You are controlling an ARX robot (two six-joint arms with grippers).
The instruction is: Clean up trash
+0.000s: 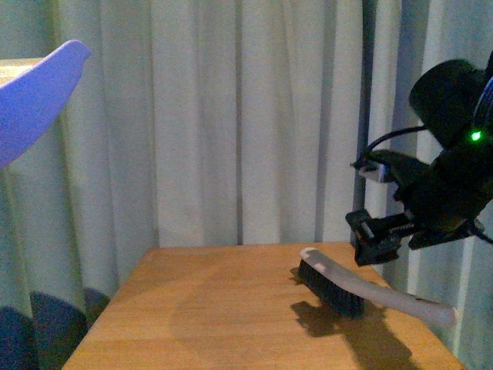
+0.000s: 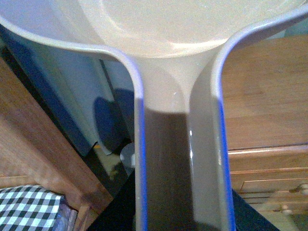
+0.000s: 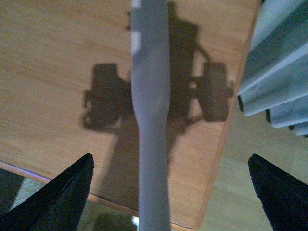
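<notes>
Pale curtains [image 1: 231, 116] are hanging in long folds behind a wooden counter [image 1: 231, 316], and they are filling most of the front view; a brush [image 1: 385, 297] is lying on the counter towards its right side, with its dark bristles [image 1: 331, 294] facing down onto the wood and its pale handle reaching out past the right edge; the right gripper [image 1: 379, 237] is hovering just above the brush, and the arm is throwing a hard shadow on the wood beside it; in the right wrist view this gripper [image 3: 171, 192] is standing wide apart, its two dark fingertips [image 3: 62, 202] sitting well clear of the handle that is running between them, so nothing is being grasped; a blue dustpan [image 1: 35, 96] is hanging in the air at the upper left of the front view, tilted, well apart from the brush; in the left wrist view the dustpan's long handle [image 2: 178, 159] is stretching away from the camera and widening into the pan, with a wooden cabinet [image 2: 260, 144] and a checked cloth [image 2: 26, 207] showing below it; the left gripper's fingers are not showing plainly there, so I cannot tell whether it is clamping the dustpan; where the trash is lying cannot be told from these views.
</notes>
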